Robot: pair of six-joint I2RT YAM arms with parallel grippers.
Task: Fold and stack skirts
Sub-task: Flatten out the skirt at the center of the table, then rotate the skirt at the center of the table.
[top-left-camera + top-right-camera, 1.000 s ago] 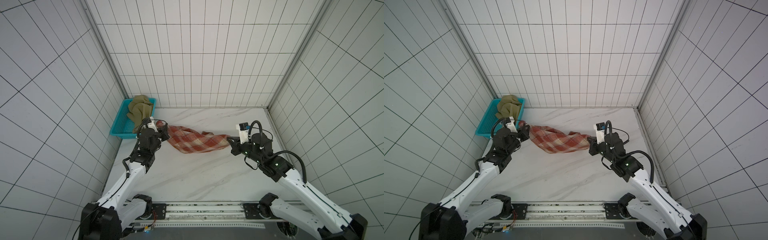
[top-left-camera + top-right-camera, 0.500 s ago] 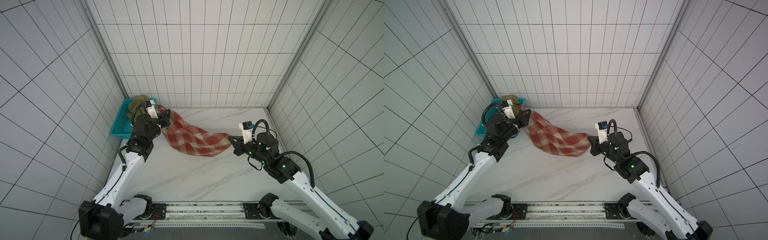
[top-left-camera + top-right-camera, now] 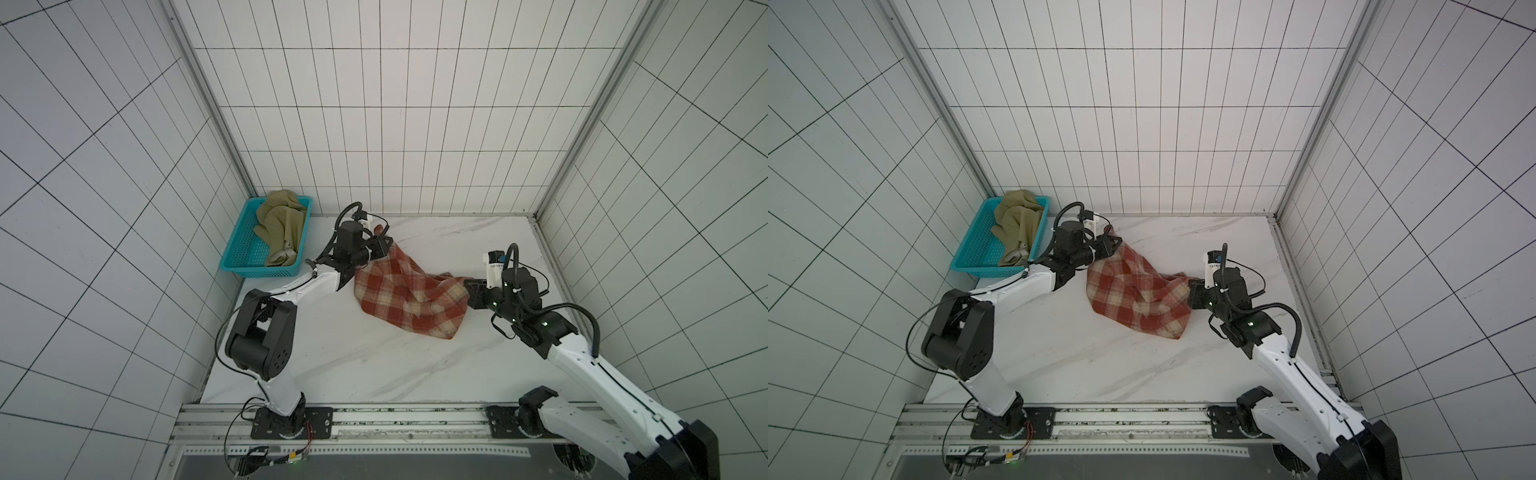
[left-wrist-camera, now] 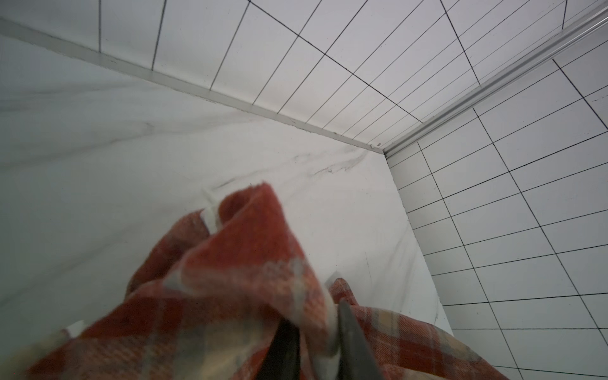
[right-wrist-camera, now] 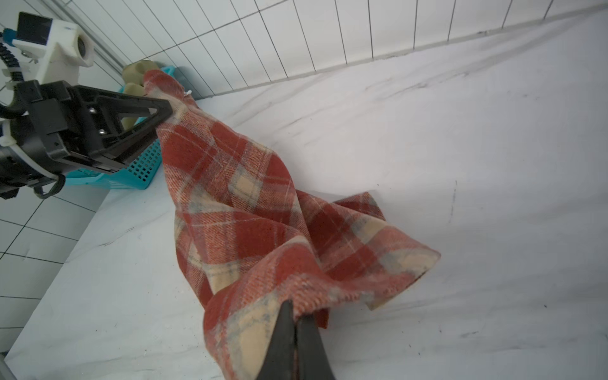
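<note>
Between the two grippers, in both top views: plaid skirt [image 3: 409, 299] sags onto the tabletop [image 3: 374, 365], spread wider than half a second ago. The left gripper [image 3: 384, 245] has swung away from the basket [image 3: 245, 257], where the olive skirt [image 3: 280, 226] lies heaped. Left wrist view: fingers [image 4: 355, 342] slightly parted, clasping a thick raised fold. Right wrist view: right gripper [image 5: 296, 335] clenched on the opposite corner; the left gripper's body hides part of the basket.

Plaid skirt [image 3: 1138, 291], draped at table [image 3: 1084, 365] centre; one end raised at left gripper [image 3: 1116, 244] toward 11 o'clock, other end met by right gripper [image 3: 1192, 289] at 3 o'clock. Olive skirt [image 3: 1017, 220], heaped in teal basket [image 3: 971, 259], 10 o'clock.
</note>
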